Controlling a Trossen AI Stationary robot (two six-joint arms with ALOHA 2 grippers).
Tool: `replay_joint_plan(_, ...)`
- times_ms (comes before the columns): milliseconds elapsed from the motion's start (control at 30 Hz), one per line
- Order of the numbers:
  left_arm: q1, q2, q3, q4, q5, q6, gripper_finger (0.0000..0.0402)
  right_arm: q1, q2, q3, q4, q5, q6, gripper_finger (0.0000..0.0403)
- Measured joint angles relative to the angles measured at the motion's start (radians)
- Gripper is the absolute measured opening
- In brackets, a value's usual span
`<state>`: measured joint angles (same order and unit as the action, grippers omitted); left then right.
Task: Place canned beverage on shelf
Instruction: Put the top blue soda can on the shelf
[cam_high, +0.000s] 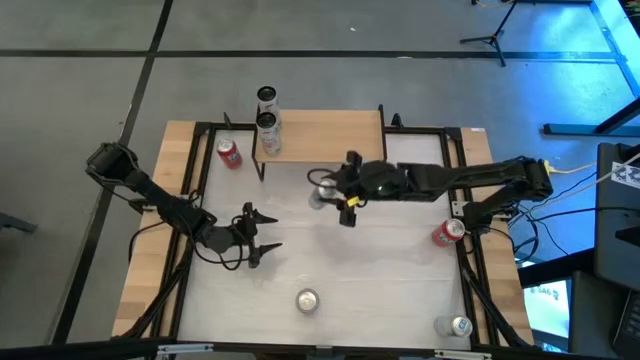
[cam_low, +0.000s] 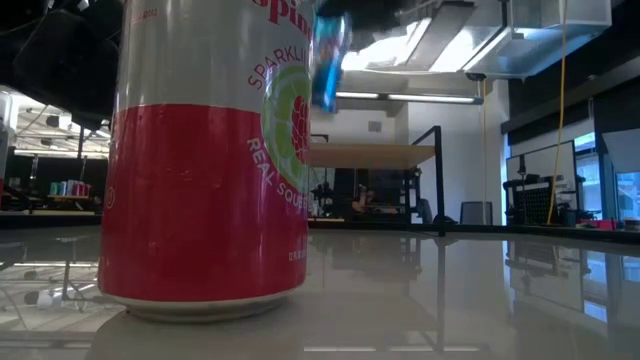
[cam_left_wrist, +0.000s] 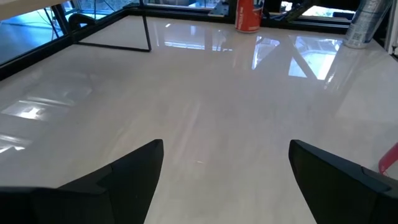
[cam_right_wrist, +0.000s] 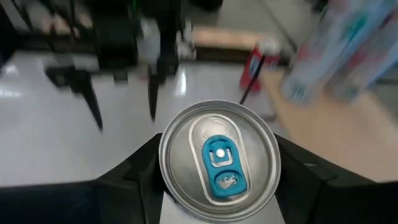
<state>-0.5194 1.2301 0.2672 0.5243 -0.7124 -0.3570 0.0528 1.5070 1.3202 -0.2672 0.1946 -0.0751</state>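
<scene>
My right gripper (cam_high: 335, 192) is shut on a can with a silver top and blue tab (cam_right_wrist: 219, 158), held in the air in front of the shelf (cam_high: 330, 135); the low view shows the can as a blue blur (cam_low: 328, 60). The shelf is a light-wood board on thin black legs at the table's far side, with two tall pale cans (cam_high: 267, 125) standing at its left end. My left gripper (cam_high: 262, 235) is open and empty, low over the table at the left; its two fingers (cam_left_wrist: 130, 174) stand wide apart. My right gripper pinches the can between its two fingers (cam_right_wrist: 140, 168), one on each side of the wall just under the top rim (cam_right_wrist: 166, 163). The fingers come from the table's right. The can is about upright, top up, lifted clear of the table.
A red can (cam_high: 229, 152) stands left of the shelf, another red can (cam_high: 447, 232) at the right. A red-and-white can (cam_high: 307, 300) stands near the front edge, close before the low camera (cam_low: 205, 150). A silver-topped can (cam_high: 458, 325) is at the front right.
</scene>
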Motion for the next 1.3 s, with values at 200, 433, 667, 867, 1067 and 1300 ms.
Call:
replay_joint_plan(200,0.000,0.000,0.000,0.000,0.000,-0.009,0.0337,-0.074,0.000,0.124,-0.050,-0.006,-0.020,0.0217)
replay_joint_plan(433,0.000,0.000,0.000,0.000,0.000,-0.028,0.0337,-0.209,0.000,0.155,-0.013,-0.094,-0.035,0.0217)
replay_joint_plan(667,0.000,0.000,0.000,0.000,0.011,-0.036,0.0337,-0.313,0.031,0.158,0.094,-0.190,-0.035,0.0217)
replay_joint_plan(867,-0.001,0.000,0.000,-0.002,0.012,-0.055,0.0337,-0.329,0.166,0.353,-0.037,-0.215,-0.033,0.0217)
replay_joint_plan(1067,-0.001,0.000,0.000,-0.009,0.020,-0.056,0.0337,-0.352,0.335,0.601,-0.271,-0.196,-0.038,0.0217)
replay_joint_plan(1300,0.000,0.000,0.000,-0.019,0.019,-0.052,0.0337,-0.397,0.424,0.664,-0.277,-0.191,-0.070,0.0217)
